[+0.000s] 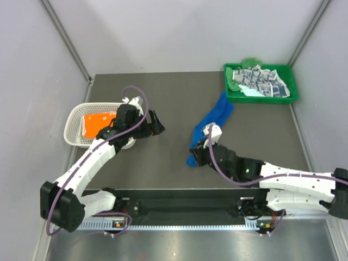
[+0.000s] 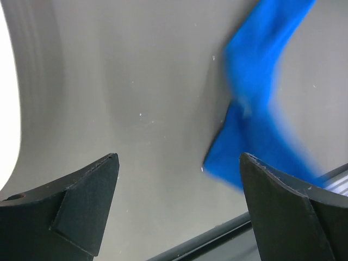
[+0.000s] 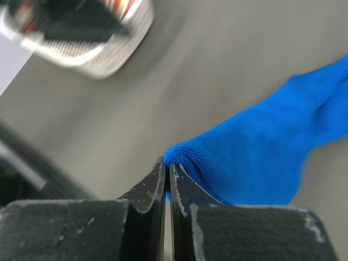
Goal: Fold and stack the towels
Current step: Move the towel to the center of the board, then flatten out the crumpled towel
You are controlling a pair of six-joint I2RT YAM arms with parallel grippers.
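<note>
A royal blue towel (image 1: 212, 122) lies bunched in a long strip on the dark table. My right gripper (image 1: 197, 156) is shut on its near corner; the wrist view shows the blue towel (image 3: 255, 152) pinched between the closed fingertips (image 3: 156, 176). My left gripper (image 1: 157, 125) is open and empty above the table, left of the towel; its wrist view shows the blue towel (image 2: 255, 98) to the right. An orange towel (image 1: 98, 122) lies in the white basket (image 1: 73, 130). A blue-grey patterned towel (image 1: 263, 81), a pale mint one (image 1: 250, 92) and a bright green one (image 1: 251, 61) sit in the green tray (image 1: 261, 99).
The white lattice basket stands at the left, just beside my left arm. The green tray stands at the back right corner. Grey walls close in the table on three sides. A black rail (image 1: 185, 204) runs along the near edge.
</note>
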